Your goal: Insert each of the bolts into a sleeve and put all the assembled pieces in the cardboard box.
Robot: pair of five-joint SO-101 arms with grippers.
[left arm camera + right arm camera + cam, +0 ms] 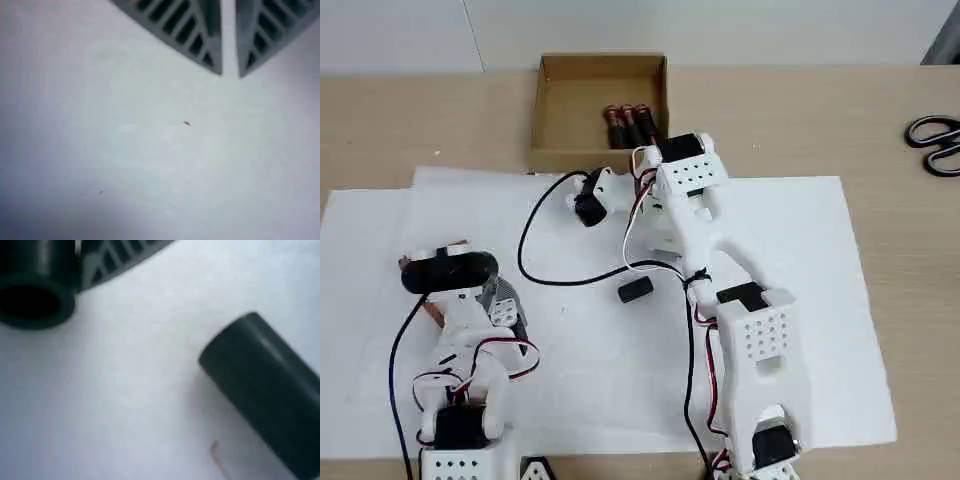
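Observation:
The cardboard box (pixel 548 100) stands at the back of the table with three assembled pieces (pixel 628 126) lying in its right half. My right gripper (pixel 590 200) is just in front of the box and is shut on a black sleeve (pixel 31 295), whose open bore faces the camera beside one grey finger (pixel 115 260). A second black sleeve (pixel 265 390) lies on its side on the white paper (pixel 570 380), seen in the high view as the sleeve (pixel 635 290) beside the right arm. My left gripper (pixel 229 70) hangs low over bare paper at the left (pixel 448 268), shut with nothing between its fingers.
Black cables (pixel 535 255) loop across the paper between the two arms. Scissors (pixel 935 143) lie at the table's right edge. The white paper covers most of the table in front of the box.

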